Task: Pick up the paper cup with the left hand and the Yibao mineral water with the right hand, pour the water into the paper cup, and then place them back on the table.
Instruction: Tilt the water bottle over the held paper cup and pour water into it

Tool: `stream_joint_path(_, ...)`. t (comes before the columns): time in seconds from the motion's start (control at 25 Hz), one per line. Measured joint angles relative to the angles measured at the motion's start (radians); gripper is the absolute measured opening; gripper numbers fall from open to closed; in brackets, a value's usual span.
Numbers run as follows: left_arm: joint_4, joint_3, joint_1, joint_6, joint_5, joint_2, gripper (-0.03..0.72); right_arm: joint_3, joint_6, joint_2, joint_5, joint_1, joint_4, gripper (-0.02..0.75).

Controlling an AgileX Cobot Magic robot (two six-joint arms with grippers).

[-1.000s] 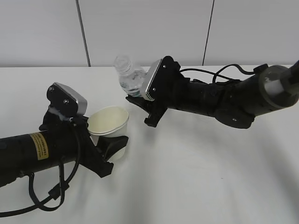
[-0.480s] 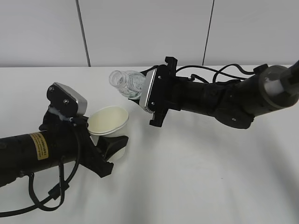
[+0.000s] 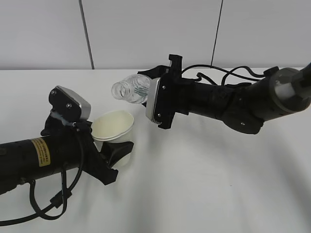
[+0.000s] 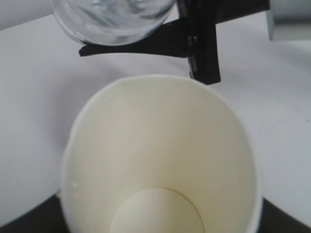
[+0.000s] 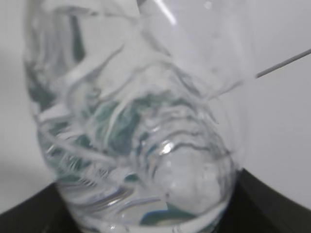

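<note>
White table [image 3: 204, 184] below: left tool [image 3: 114, 153] holds the paper cup [image 3: 114, 133] near its left edge; right tool [image 3: 153, 102] grips the tipped Yibao mineral water [image 3: 130, 90]. Mouth should centre over the rim, tilting gently.

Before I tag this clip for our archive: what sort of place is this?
Probably a lab or test bench: a bare white table, plain grey wall panels, and two robot arms, one holding a cup, the other a bottle.

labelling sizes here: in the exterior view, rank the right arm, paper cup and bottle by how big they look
1. right arm, largest by far
2. paper cup
3. bottle, partly hidden in the gripper, so its place below the cup is unsure
</note>
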Motion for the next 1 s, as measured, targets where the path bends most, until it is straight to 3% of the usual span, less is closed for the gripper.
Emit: stream_joint_path(1.0, 0.041, 0.0, 0.0, 0.0, 0.004, -0.001, 0.41, 0.0, -0.329, 0.002, -0.05, 0.0, 0.06, 0.451)
